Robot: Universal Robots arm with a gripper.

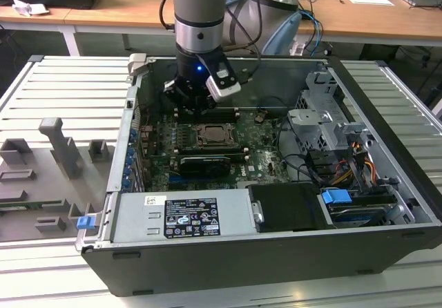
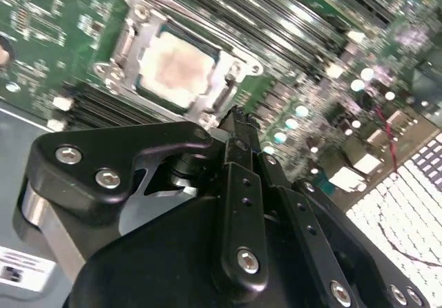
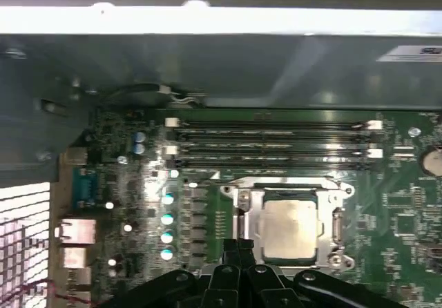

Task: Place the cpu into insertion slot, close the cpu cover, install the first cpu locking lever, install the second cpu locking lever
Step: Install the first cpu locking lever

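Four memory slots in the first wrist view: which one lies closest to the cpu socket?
In the first wrist view, the end memory slot running alongside the cpu cover; the other three lie beyond it, toward the case wall.

One cpu (image 3: 290,228). One cpu cover (image 3: 244,215). Two banks of memory slots (image 3: 269,125). One gripper (image 3: 238,247). One robot arm (image 1: 200,11). One computer case (image 1: 276,266). One power supply (image 1: 186,215). One graphics card (image 1: 204,163). One drive cage (image 1: 321,125). Two blue plastic tabs (image 1: 336,199) (image 1: 84,221).
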